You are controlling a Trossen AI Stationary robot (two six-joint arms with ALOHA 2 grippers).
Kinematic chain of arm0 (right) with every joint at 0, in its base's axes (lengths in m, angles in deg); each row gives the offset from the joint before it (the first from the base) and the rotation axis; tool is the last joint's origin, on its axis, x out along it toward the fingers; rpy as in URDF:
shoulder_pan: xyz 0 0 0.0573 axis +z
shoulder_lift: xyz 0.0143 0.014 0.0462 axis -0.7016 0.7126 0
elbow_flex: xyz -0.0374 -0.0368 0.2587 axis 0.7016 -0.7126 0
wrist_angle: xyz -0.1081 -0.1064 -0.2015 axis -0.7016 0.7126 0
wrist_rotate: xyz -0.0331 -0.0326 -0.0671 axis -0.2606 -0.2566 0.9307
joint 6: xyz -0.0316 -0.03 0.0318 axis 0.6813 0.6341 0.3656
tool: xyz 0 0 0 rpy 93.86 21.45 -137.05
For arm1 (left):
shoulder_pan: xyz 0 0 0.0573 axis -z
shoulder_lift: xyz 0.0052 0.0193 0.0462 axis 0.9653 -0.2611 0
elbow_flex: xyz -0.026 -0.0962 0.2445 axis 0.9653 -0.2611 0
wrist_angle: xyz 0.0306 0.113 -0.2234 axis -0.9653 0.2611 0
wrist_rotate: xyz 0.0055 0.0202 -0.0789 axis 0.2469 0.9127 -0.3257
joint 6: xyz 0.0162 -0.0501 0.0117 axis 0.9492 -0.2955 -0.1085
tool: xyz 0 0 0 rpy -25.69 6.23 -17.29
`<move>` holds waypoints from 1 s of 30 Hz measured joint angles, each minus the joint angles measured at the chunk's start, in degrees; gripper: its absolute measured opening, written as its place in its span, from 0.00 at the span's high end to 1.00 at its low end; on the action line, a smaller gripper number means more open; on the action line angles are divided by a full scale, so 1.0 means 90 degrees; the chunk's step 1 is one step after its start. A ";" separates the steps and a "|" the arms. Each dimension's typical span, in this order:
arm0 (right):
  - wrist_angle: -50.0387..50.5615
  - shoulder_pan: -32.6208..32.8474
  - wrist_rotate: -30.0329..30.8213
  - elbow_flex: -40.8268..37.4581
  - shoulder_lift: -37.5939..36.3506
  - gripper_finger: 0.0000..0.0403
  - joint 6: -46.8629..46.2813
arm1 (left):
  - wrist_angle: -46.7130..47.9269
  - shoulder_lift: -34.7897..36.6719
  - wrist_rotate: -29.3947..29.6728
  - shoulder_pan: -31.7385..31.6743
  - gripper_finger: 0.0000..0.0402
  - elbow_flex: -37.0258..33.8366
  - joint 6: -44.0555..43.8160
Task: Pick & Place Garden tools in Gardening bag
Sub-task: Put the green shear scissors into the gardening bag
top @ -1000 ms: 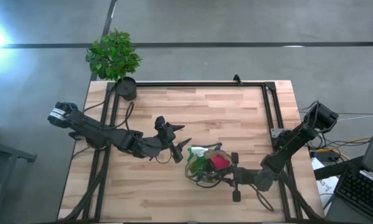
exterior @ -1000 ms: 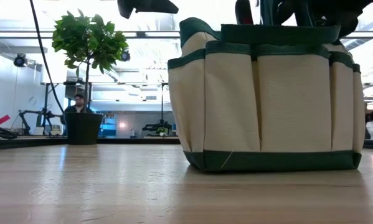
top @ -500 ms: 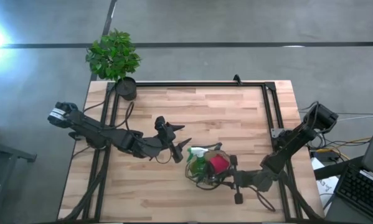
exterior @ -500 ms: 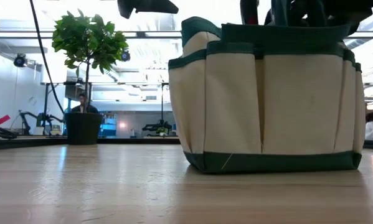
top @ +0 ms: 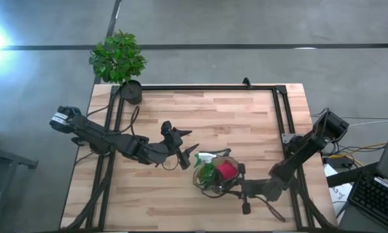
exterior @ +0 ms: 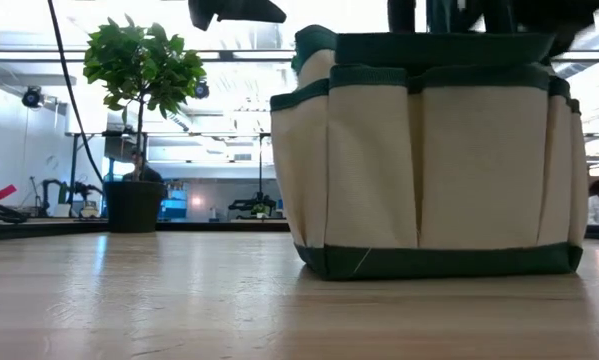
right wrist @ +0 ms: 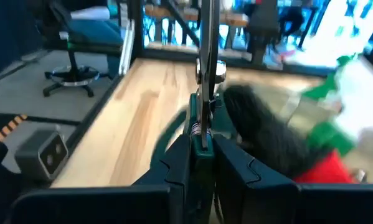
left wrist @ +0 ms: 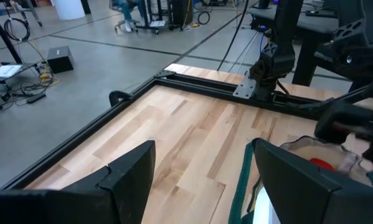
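Bag: I see the gardening bag standing on the table, near the front edge and a bit right of the middle. In the low view it is tan with dark green trim and side pockets.
Inside the bag: a green spray bottle pokes up on the left side, and a red-and-black item sits next to it on the right.
Right gripper: my right gripper is at the right rim of the bag. Its fingers are squeezed tight on a thin metal tool that stands up between them, right by the bag's green trim. I cannot tell which tool it is.
Left gripper: my left gripper hangs in the air just left of the bag, not touching it. Its fingers are spread wide with nothing in them.
Plant: a leafy plant in a black pot stands at the far left corner of the table, well apart from the bag.
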 joint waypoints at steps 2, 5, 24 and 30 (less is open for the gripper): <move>-0.0092 0.0012 0.0021 0.0032 -0.0126 0.91 0.0235 | 0.0004 0.0000 -0.0001 0.0000 0.31 0.0000 -0.0001; -0.0111 0.0010 0.0022 0.0073 -0.0264 0.91 0.0407 | 0.0016 0.0000 -0.0002 0.0000 0.31 0.0000 -0.0008; 0.0163 0.0319 -0.0118 0.0141 -0.0259 0.91 0.0422 | 0.0236 0.0000 -0.0117 0.0012 0.31 0.0000 -0.0189; 0.0163 0.0285 0.0414 0.0138 -0.0259 0.91 0.0622 | 0.0227 0.0000 -0.0117 0.0012 0.31 0.0000 -0.0197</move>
